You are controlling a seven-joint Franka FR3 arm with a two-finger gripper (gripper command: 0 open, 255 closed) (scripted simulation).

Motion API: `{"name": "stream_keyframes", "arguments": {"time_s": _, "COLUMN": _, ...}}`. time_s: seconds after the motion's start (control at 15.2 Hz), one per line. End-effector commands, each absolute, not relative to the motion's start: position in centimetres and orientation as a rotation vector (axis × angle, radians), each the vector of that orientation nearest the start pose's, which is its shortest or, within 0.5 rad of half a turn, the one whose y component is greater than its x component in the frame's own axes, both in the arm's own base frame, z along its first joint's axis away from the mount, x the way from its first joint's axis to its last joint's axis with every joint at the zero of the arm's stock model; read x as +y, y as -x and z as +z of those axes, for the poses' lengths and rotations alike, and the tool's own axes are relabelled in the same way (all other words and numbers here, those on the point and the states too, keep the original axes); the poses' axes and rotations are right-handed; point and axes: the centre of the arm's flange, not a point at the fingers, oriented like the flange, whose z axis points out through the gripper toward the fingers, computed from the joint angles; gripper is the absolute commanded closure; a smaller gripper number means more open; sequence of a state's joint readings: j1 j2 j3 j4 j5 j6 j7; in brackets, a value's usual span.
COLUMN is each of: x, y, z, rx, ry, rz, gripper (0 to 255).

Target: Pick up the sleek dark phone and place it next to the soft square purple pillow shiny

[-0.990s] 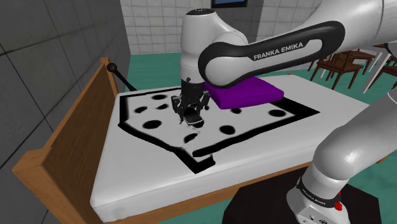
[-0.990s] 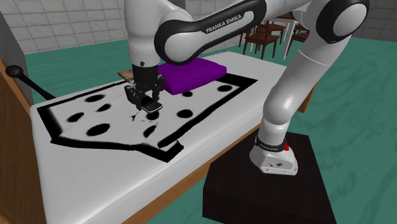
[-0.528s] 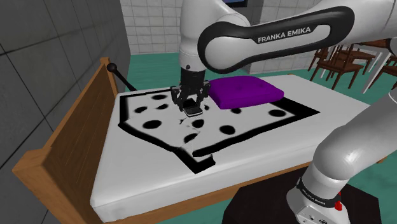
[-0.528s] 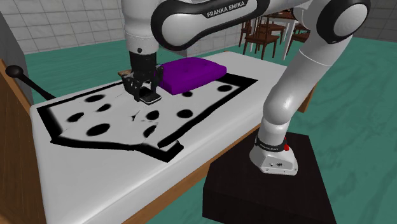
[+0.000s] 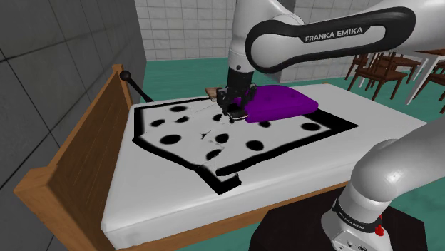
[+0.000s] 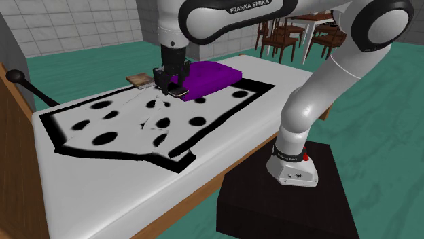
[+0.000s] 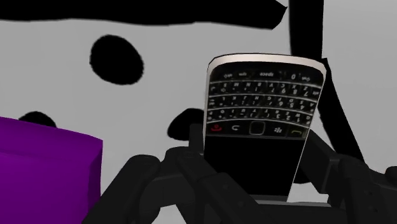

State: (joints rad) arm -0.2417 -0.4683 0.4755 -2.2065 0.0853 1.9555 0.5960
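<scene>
Left of the shoulder view: wooden bed frame, with a white bed inside it, so there is no table here. A white blanket with black spots and a black border lies across the bed's middle.

Just left of centre, a thin brown flat item sits at the bed's far edge. I can't tell what it is.

Centre: the end effector points down and is closed on a dark keypad phone. It grips the phone across its lower body, and in the wrist view the keypad end sticks out past the tips. The phone is held well above the blanket, clear of it.

The grip is low on the phone, probably so the free end can go down flat first.

Right of centre: the purple square pillow. The phone is at its left edge in the shoulder view. In the second exterior view the phone is also close against the pillow. The wrist view shows the pillow corner close beside the end effector.

My read is that the carry is still under way, with the lowering and release to come later. The risk is the phone landing on the pillow's edge rather than beside it.

Far right: wooden chairs. Lower right: the dark stand.
</scene>
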Motion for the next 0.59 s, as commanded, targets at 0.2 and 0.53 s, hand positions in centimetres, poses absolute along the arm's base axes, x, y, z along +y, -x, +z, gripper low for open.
{"name": "stream_keyframes", "arguments": {"time_s": 0.2, "x": 7.0, "y": -40.8, "z": 55.6, "rx": 0.651, "ry": 3.106, "rz": -0.332, "gripper": 255}}
{"name": "stream_keyframes", "arguments": {"time_s": 0.53, "x": 0.6, "y": -39.3, "z": 55.6, "rx": 0.651, "ry": 3.106, "rz": -0.332, "gripper": 255}}
